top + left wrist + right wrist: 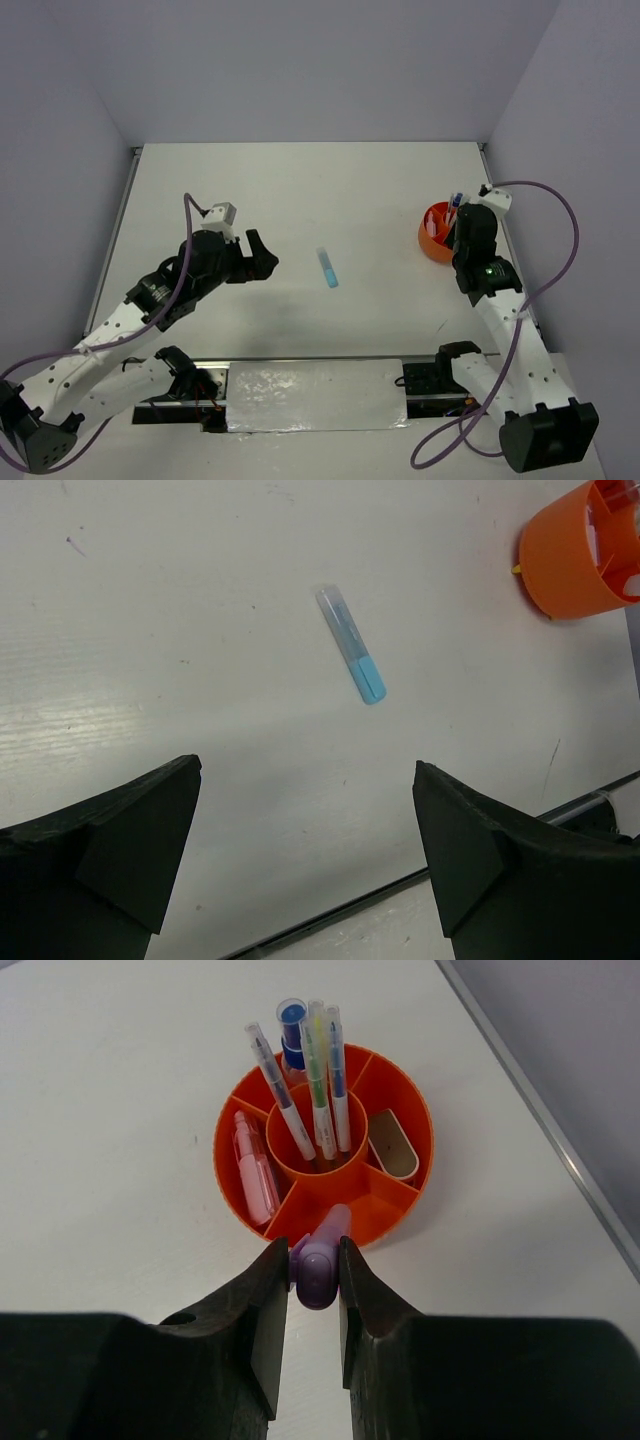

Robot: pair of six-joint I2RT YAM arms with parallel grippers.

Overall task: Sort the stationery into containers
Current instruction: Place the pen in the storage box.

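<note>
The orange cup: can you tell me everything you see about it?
The orange cup is round, plastic-looking, upright on the white table. A middle tube holds thin pens; wedges around it hold a pink marker, a pale block and a blue-capped marker. The right gripper holds a purple marker at its near rim.

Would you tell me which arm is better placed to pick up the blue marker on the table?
Left. The left claw is open and faces the blue marker; the right claw is shut on a purple marker at the orange cup.
</note>
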